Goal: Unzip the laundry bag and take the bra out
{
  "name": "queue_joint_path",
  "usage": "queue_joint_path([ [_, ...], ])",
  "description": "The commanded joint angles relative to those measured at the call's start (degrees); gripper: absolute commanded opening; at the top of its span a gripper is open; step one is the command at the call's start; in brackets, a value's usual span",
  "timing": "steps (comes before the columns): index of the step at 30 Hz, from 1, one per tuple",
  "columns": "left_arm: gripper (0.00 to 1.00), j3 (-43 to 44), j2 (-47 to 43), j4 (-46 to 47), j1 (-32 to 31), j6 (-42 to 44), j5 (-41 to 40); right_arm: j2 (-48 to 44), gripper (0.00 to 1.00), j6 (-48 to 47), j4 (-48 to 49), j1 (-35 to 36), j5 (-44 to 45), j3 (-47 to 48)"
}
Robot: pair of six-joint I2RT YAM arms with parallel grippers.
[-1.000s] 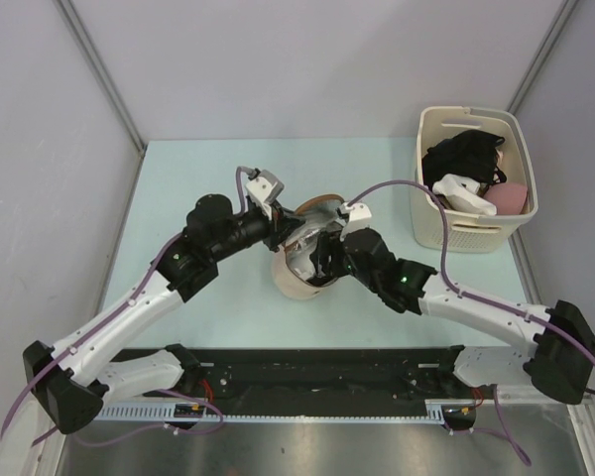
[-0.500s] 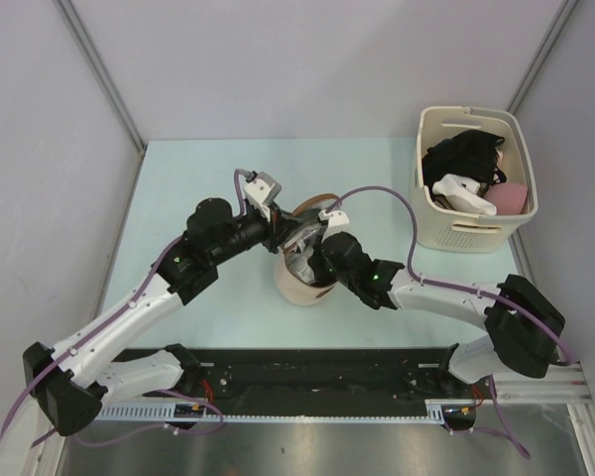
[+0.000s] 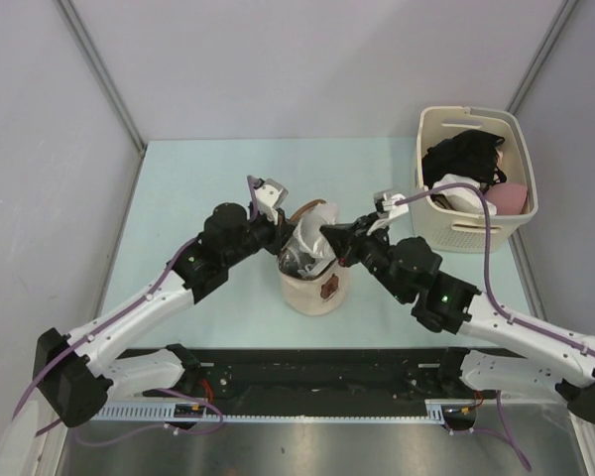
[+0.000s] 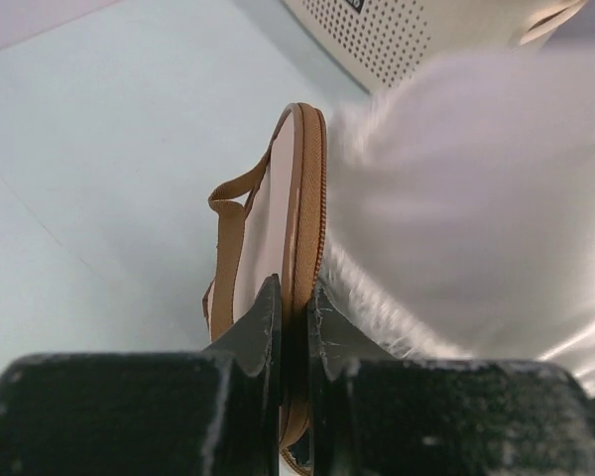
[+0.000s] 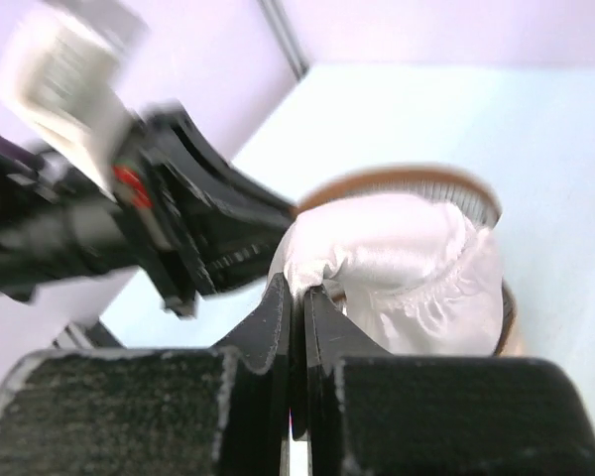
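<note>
Left gripper [image 4: 296, 302] is clamping the laundry bag [image 3: 310, 290] by its rim; right gripper [image 5: 296, 297], pinching the white bra [image 5: 397, 248], should be drawing it steadily clear.

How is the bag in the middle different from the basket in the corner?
The bag is round with brown trim; the basket is boxy with little holes. The bag stands mid-table, its brown edge pinched by the left fingers, white cloth at its mouth gripped by the right fingers; the basket sits at the far right, untouched. Both are cream and hold clothing.
</note>
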Motion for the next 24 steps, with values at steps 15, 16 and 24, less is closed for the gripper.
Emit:
queue_joint_path([
  [15,0.0,-0.9,2.2,3.0,0.1,-2.4,-0.8,-3.3,0.0,-0.2,19.2,-19.6,5.4,10.5],
  [16,0.01,-0.3,3.5,2.3,0.1,-2.4,-0.9,-2.7,0.0,-0.7,20.6,-19.8,6.4,11.2],
  [24,0.0,1.3,4.4,0.6,0.0,-3.0,0.9,4.6,0.0,-9.8,23.9,-27.8,11.6,21.1],
])
